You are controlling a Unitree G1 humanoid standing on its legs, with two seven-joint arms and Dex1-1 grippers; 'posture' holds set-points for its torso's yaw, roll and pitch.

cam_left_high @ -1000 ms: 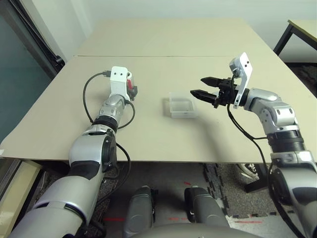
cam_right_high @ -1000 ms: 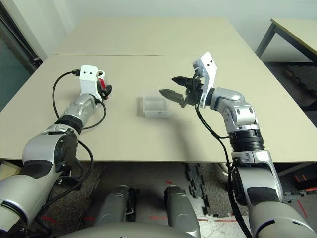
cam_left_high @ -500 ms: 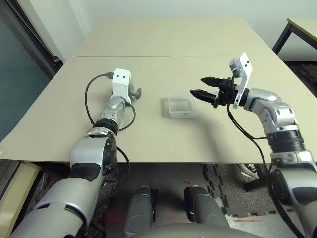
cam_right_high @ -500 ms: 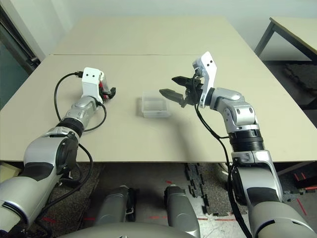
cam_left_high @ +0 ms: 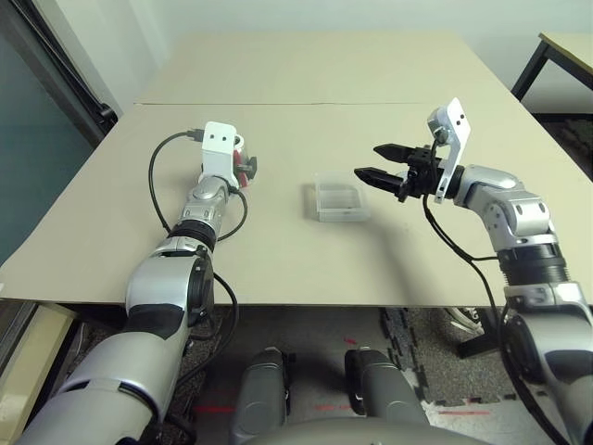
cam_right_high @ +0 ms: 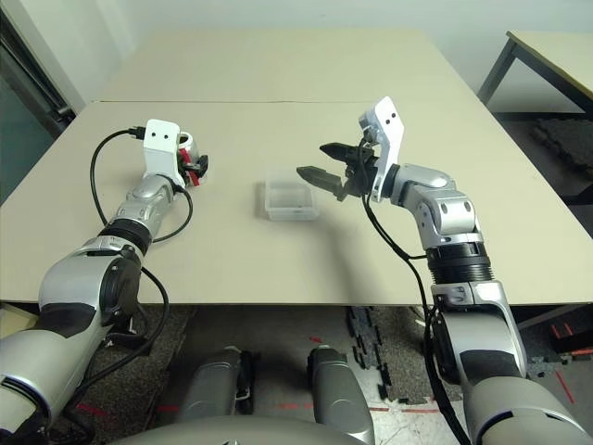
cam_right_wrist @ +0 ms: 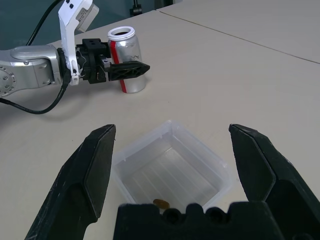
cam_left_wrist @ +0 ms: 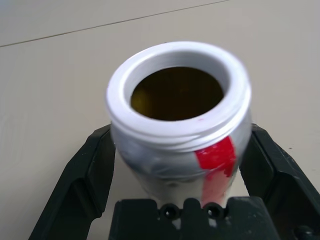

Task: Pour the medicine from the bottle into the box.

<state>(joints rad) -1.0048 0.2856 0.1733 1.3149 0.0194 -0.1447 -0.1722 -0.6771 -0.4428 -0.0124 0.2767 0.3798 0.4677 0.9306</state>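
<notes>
The silver bottle (cam_left_wrist: 180, 125) with a red stripe stands upright and uncapped on the table, left of centre; the same bottle (cam_right_wrist: 125, 55) shows in the right wrist view. My left gripper (cam_right_high: 196, 165) is open, one black finger on each side of the bottle at mid-height. The clear plastic box (cam_left_high: 320, 199) sits mid-table, and a small brown bit of medicine (cam_right_wrist: 160, 202) lies on its floor. My right gripper (cam_left_high: 368, 160) hovers open just right of the box and above it, holding nothing.
The beige table (cam_left_high: 278, 260) abuts a second table (cam_left_high: 315, 65) behind. A black cable (cam_left_high: 157, 185) loops beside my left forearm. Another table's dark leg (cam_left_high: 528, 69) stands at the far right. The front edge runs well below the box.
My left wrist swung slightly toward the box and back, staying around the bottle. The right arm and the box have not moved.
</notes>
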